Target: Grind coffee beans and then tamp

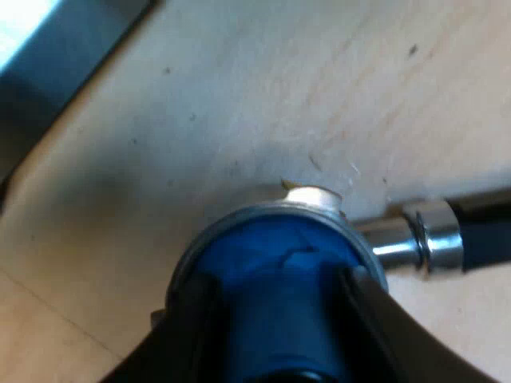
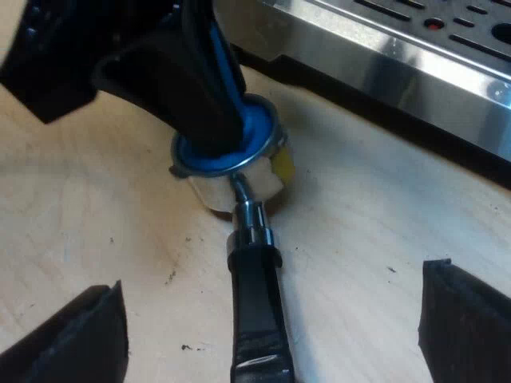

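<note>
The blue tamper (image 1: 271, 267) stands in the basket of the metal holder (image 1: 239, 219), which rests on the wooden table. My left gripper (image 1: 275, 319) is shut on the tamper, one black finger on each side. The holder's steel neck (image 1: 415, 239) leads to its dark handle (image 1: 487, 227). From the right wrist view, the tamper (image 2: 249, 132) sits in the holder (image 2: 243, 187) under the left gripper (image 2: 200, 88). My right gripper (image 2: 271, 327) is open, its fingers wide apart on either side of the dark handle (image 2: 255, 311), not touching it.
The espresso machine's steel drip tray (image 2: 383, 56) runs close behind the holder. A grey metal edge (image 1: 56, 56) lies beyond the tamper. Scattered coffee specks dot the wooden table (image 2: 80, 207).
</note>
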`<action>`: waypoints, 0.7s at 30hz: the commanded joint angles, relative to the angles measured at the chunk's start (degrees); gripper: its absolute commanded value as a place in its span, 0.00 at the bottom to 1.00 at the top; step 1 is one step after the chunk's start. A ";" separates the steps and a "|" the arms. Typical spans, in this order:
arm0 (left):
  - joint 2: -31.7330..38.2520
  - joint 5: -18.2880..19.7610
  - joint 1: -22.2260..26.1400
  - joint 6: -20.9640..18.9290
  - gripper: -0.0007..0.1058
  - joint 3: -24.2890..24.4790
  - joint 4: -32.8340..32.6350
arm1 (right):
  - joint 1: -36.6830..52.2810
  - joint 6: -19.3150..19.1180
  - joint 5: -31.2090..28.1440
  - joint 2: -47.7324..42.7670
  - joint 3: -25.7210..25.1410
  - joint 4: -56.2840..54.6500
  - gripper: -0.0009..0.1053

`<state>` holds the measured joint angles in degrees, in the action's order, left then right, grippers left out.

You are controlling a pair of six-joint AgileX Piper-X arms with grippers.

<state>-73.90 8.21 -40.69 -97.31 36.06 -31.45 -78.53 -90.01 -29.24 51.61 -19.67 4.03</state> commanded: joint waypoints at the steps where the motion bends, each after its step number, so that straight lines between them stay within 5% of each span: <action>1: -3.52 0.31 0.00 -0.16 0.01 -0.26 -0.91 | -0.03 0.26 -0.50 -0.25 0.02 0.49 0.72; 21: -12.31 1.88 0.00 -0.28 0.01 -4.37 -1.89 | -0.03 0.26 -0.50 -0.25 0.02 0.49 0.72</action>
<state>-80.54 12.84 -40.55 -97.31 36.36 -25.19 -78.53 -90.01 -29.24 51.61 -19.67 4.03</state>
